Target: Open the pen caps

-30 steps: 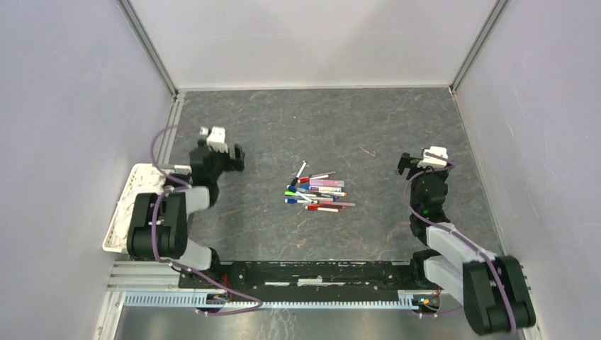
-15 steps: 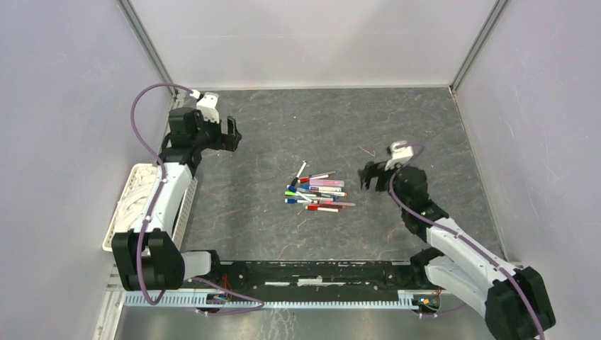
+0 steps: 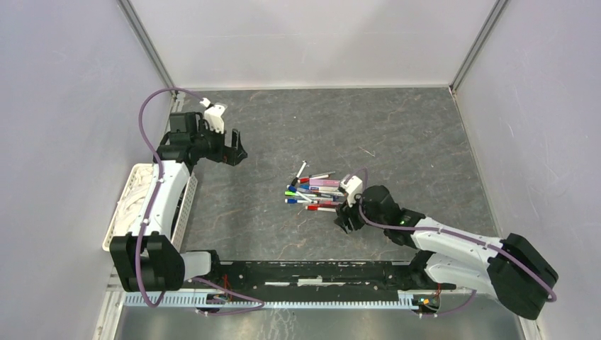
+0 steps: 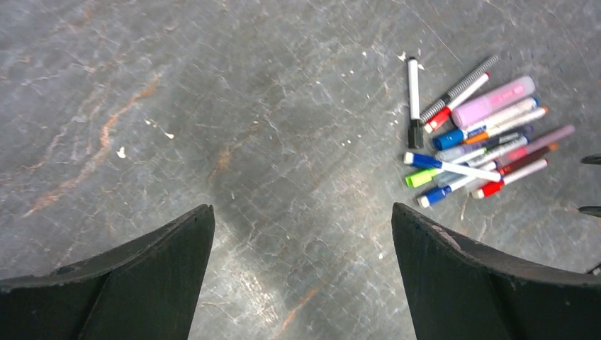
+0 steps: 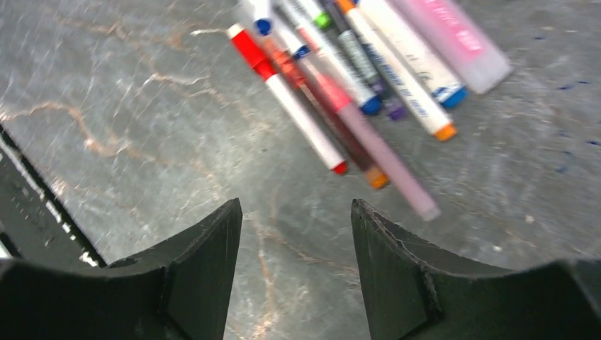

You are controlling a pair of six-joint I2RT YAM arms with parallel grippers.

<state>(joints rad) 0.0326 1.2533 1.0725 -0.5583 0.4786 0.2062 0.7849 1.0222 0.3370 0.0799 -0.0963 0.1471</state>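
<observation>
1. In the top view we are seeing a loose cluster of thin marker pens [image 3: 319, 191] lying near the middle of the dark grey veined table [image 3: 411, 127]. Both arms are reaching out over it.
2. Only this view is showing us the white perforated plastic basket [image 3: 122, 212], which is sitting at the table's left edge beside the left arm.
3. The left claw [image 3: 234, 147] is hanging high over bare table, well apart from the pens. Its wrist camera is confirming that the two dark fingers are spread wide with nothing between them.
4. The left wrist view is taking in the whole cluster at once, off to its right. Here we are making out the stubby coloured pen caps [image 4: 446, 139] in blue, green, red and black, all apparently seated on their barrels, which the top view is too small to settle.
5. The right claw [image 3: 345, 216] is sitting low, just beside the near right edge of the cluster. From above we cannot tell how its fingers are standing.
6. The right wrist view is settling that: the fingers are parted and empty, not touching any pen. It is also bringing close a white pen with a red cap [image 5: 248, 48] and a broad pink marker [image 5: 453, 39].
</observation>
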